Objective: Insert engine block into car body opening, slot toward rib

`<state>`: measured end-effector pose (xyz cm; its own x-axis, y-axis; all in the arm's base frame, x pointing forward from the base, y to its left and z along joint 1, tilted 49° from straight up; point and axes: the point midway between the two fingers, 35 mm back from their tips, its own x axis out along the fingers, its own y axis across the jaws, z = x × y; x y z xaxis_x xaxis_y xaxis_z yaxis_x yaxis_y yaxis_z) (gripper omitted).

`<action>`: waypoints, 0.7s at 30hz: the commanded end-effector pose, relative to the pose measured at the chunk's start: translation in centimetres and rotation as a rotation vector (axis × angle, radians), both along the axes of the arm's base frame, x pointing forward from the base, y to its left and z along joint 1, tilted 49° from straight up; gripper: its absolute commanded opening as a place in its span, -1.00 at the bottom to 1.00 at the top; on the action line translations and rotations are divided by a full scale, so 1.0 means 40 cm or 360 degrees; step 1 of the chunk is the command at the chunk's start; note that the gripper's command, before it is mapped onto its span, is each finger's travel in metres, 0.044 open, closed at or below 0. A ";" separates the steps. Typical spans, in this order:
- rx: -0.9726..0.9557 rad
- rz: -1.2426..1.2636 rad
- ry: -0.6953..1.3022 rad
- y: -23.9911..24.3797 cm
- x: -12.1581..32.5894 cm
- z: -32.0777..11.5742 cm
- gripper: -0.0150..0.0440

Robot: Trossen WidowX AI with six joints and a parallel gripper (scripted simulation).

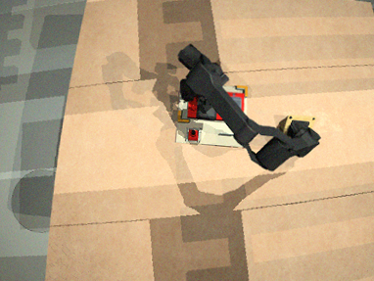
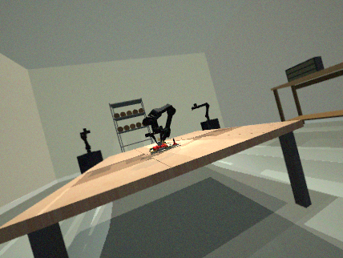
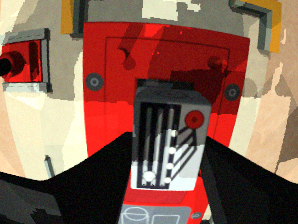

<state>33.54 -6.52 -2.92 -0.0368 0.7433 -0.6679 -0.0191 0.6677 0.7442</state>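
Note:
The engine block is a grey and white box with dark slots along its left half and a red round cap at its upper right in the wrist view. My gripper is shut on it, one black finger on each side. The red car body lies below. A dark strip of its opening shows just beyond the block's far end; the block and fingers hide the rest and the rib. Whether the block's lower end is inside the opening cannot be told. In the top view the arm covers the block.
A pale base plate carries the car body, with orange corner brackets around it. A small red part with a black knob stands beside the body. The arm's mount is on the right in the top view.

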 end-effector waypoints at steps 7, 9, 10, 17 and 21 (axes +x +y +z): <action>0.0004 -0.0007 0.0001 0.006 0.001 -0.004 0.05; 0.0004 -0.0007 0.0001 0.007 0.001 -0.005 0.05; 0.0004 -0.0007 0.0001 0.007 0.001 -0.006 0.05; 0.0004 -0.0007 0.0002 0.011 0.000 -0.009 0.05; 0.0004 -0.0007 0.0002 0.013 0.000 -0.011 0.05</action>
<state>33.53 -6.08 -3.31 -0.0367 0.7435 -0.6677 -0.0183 0.6676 0.7443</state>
